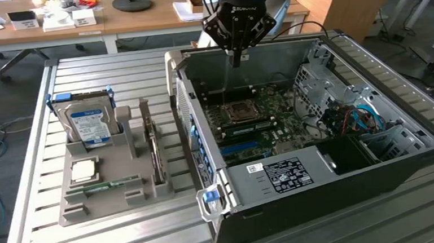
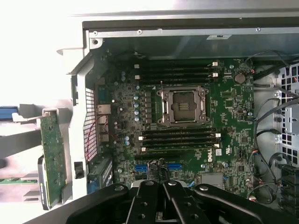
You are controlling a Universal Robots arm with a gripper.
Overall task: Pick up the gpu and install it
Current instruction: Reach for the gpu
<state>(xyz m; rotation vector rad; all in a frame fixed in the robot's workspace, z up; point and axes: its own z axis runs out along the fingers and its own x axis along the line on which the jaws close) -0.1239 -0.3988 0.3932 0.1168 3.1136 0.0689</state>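
Empty fingers (image 1: 237,55) together above motherboard (image 1: 275,111)

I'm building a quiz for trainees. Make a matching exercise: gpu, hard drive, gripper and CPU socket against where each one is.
1 gpu
2 hard drive
3 gripper
4 CPU socket

A empty, on the motherboard
B above the open case, shut
C on edge in the grey holder, beside the case
D standing in the holder, blue-white label

Pairs: 1-C, 2-D, 3-B, 4-A
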